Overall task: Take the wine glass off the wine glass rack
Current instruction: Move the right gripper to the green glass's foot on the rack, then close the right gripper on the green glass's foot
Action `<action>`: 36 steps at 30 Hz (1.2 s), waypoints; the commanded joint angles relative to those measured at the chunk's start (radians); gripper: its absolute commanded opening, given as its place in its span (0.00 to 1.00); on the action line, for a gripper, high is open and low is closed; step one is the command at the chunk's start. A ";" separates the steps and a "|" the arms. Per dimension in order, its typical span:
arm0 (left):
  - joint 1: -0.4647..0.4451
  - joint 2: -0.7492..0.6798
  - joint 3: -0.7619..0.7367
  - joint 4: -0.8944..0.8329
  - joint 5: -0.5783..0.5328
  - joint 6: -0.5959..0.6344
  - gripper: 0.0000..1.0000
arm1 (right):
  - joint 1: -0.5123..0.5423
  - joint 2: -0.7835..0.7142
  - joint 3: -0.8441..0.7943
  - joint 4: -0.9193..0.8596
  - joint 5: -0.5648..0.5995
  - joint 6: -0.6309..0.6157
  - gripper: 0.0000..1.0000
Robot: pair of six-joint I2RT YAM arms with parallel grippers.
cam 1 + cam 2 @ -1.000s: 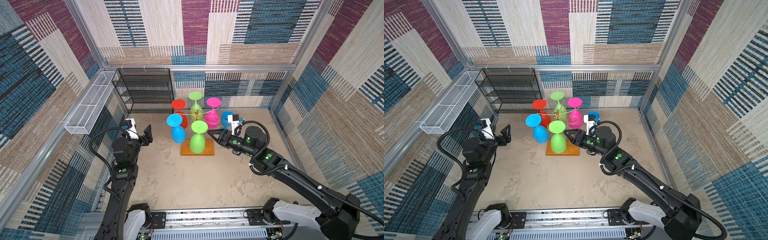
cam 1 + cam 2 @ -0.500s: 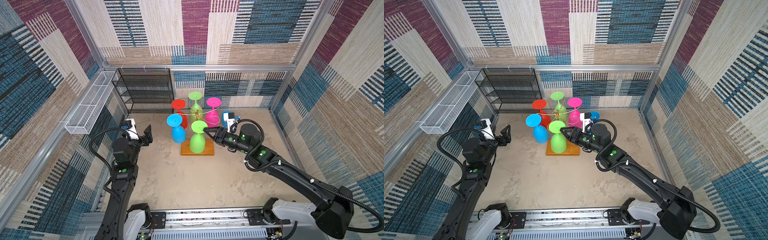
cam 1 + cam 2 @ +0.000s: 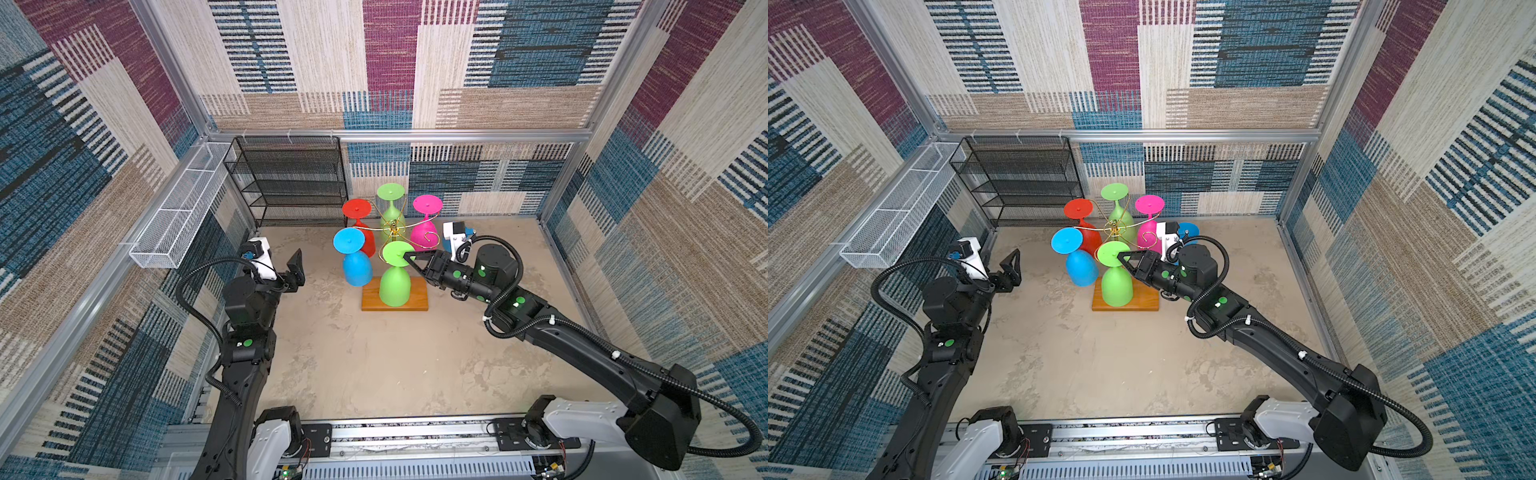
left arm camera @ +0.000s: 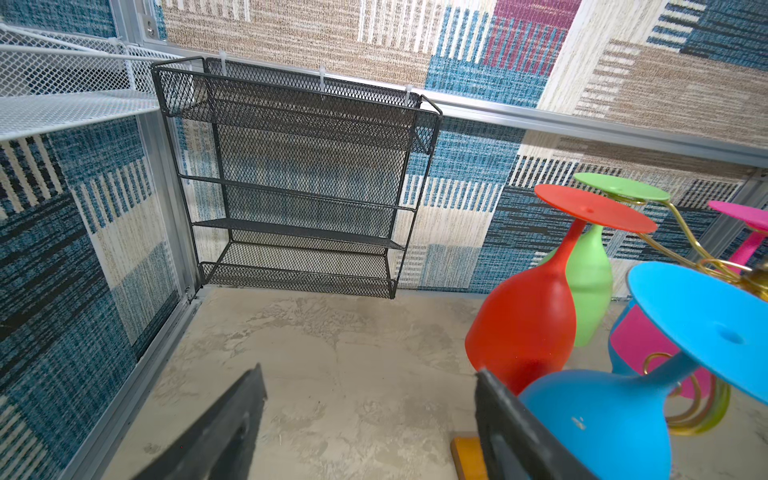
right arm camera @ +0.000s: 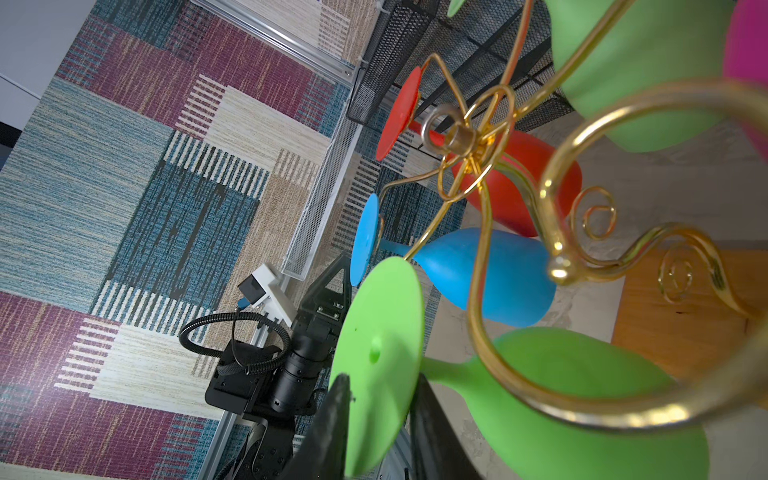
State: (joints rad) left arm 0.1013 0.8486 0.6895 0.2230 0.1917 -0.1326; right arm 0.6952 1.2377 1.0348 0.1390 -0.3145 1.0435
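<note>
Two fingers [image 5: 328, 428] flank the wine glass [image 5: 378, 324]'s foot — right wrist only.

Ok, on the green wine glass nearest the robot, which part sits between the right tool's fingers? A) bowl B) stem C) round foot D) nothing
C: in the right wrist view the right tool straddles the rim of the round foot of the near green wine glass.

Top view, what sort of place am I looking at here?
Probably a robot test booth, not a home: carpet-covered walls on a metal frame, two robot arms mounted on a rail, and a wine glass rack staged with bright glasses.
</note>
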 commanded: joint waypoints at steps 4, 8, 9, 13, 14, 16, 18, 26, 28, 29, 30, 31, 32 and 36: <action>-0.001 -0.003 -0.003 0.035 0.019 -0.014 0.81 | 0.001 -0.003 -0.011 0.064 -0.012 0.028 0.20; 0.001 -0.003 -0.004 0.036 0.020 -0.019 0.82 | 0.001 -0.012 -0.021 0.069 -0.004 0.035 0.15; 0.001 -0.004 -0.005 0.036 0.020 -0.021 0.82 | 0.002 -0.013 -0.022 0.070 -0.003 0.037 0.14; 0.001 -0.004 -0.004 0.036 0.020 -0.021 0.82 | 0.002 -0.016 -0.030 0.076 -0.007 0.050 0.10; 0.001 -0.003 -0.005 0.036 0.020 -0.021 0.82 | 0.001 -0.017 -0.031 0.079 -0.009 0.054 0.10; 0.000 -0.004 -0.004 0.036 0.020 -0.022 0.82 | 0.001 -0.017 -0.029 0.079 -0.013 0.059 0.08; 0.000 -0.003 -0.004 0.036 0.020 -0.020 0.82 | 0.001 -0.019 -0.027 0.083 -0.021 0.067 0.06; 0.001 -0.003 -0.005 0.041 0.026 -0.025 0.82 | 0.001 -0.053 -0.015 0.061 -0.022 0.078 0.00; 0.000 -0.004 -0.005 0.039 0.025 -0.025 0.82 | 0.003 -0.061 -0.013 0.057 -0.018 0.077 0.00; 0.000 -0.003 -0.004 0.039 0.025 -0.025 0.82 | 0.001 -0.062 -0.012 0.057 -0.017 0.075 0.00; 0.000 -0.003 -0.006 0.039 0.025 -0.025 0.82 | 0.001 -0.062 -0.009 0.057 -0.019 0.074 0.00; 0.000 -0.003 -0.005 0.039 0.025 -0.025 0.82 | 0.001 -0.061 -0.006 0.055 -0.019 0.073 0.00; 0.001 -0.003 -0.006 0.039 0.025 -0.025 0.82 | 0.001 -0.061 -0.003 0.051 -0.020 0.070 0.00; 0.001 -0.005 -0.006 0.038 0.023 -0.024 0.82 | 0.001 -0.051 0.005 0.053 -0.025 0.068 0.00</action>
State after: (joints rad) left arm 0.1017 0.8463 0.6846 0.2287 0.2138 -0.1513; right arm 0.6964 1.1839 1.0271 0.1493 -0.3328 1.1233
